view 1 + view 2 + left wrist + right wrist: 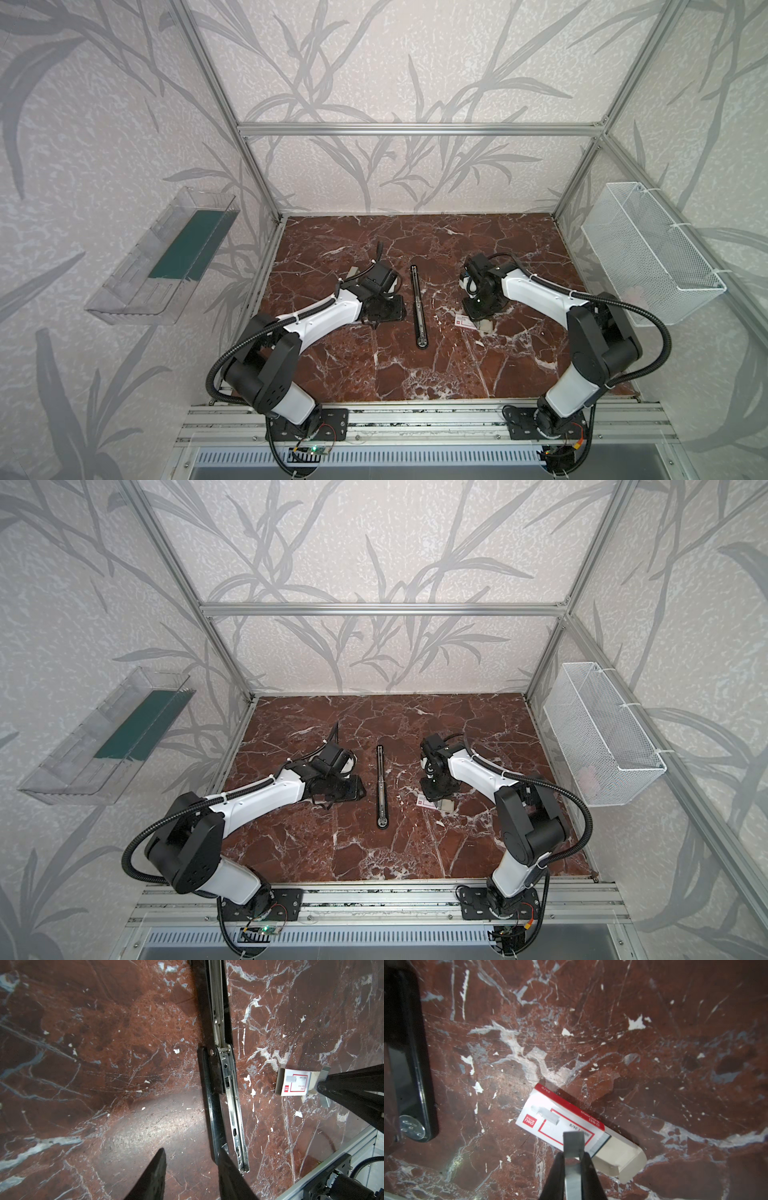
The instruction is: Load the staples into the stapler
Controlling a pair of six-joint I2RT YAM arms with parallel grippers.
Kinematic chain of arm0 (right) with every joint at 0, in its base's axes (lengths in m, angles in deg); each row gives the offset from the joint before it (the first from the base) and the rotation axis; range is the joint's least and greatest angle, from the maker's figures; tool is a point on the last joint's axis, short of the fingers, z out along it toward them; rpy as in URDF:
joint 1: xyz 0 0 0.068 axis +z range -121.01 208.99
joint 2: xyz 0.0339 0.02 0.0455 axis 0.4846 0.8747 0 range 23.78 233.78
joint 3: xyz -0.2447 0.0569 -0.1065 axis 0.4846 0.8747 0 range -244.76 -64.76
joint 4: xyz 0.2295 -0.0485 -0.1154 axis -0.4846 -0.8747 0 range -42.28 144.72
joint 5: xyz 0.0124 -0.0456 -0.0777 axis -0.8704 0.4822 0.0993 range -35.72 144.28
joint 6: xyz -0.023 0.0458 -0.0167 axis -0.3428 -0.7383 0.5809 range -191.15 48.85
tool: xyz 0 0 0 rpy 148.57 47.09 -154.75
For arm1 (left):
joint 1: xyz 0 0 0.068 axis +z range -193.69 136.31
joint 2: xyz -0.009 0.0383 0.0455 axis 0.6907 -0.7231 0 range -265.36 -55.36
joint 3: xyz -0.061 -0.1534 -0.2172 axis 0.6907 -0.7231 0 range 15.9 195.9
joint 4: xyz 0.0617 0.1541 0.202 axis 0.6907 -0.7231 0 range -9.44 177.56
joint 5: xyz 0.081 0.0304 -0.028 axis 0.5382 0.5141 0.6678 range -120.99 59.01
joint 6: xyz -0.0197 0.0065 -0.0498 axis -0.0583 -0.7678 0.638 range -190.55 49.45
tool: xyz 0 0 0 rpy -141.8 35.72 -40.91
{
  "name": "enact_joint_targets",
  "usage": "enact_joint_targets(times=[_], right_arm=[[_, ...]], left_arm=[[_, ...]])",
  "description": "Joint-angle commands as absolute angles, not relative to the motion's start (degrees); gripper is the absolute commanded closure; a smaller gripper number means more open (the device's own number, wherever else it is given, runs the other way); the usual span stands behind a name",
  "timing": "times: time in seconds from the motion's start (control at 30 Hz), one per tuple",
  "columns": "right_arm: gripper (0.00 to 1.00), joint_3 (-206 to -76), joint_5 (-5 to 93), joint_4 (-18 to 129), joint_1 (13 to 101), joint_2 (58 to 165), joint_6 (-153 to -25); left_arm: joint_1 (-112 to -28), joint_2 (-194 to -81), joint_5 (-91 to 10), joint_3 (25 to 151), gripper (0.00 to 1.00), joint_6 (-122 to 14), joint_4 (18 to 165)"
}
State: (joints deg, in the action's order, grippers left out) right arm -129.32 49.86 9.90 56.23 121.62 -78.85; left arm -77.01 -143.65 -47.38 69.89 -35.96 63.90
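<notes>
The stapler [417, 307] lies opened flat in the middle of the table [415, 374], its silver rail [232, 1105] bare. The right pincer [572, 1159] is clamped on a strip of staples [572, 1142] just above the open box [550, 1124], well apart from the stapler. The left pincer [193, 1169] stands apart at the stapler's end, gripping nothing; whether one finger touches it is unclear. Opening and picking look done; what is left is carrying the strip over, seating it and closing

Red marble tbl [457, 374], black stapler [417, 305] open flat, staple box [462, 321]
</notes>
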Motion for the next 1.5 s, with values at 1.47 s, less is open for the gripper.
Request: enact_joint_targets(times=[1.47], right_arm=[[0.74,-127.87,52.28,9.28,59.4,123.47,-78.62]], left_arm=[[-75.85,-142.89,-47.34,67.97,0.58,-34.34,63.2]])
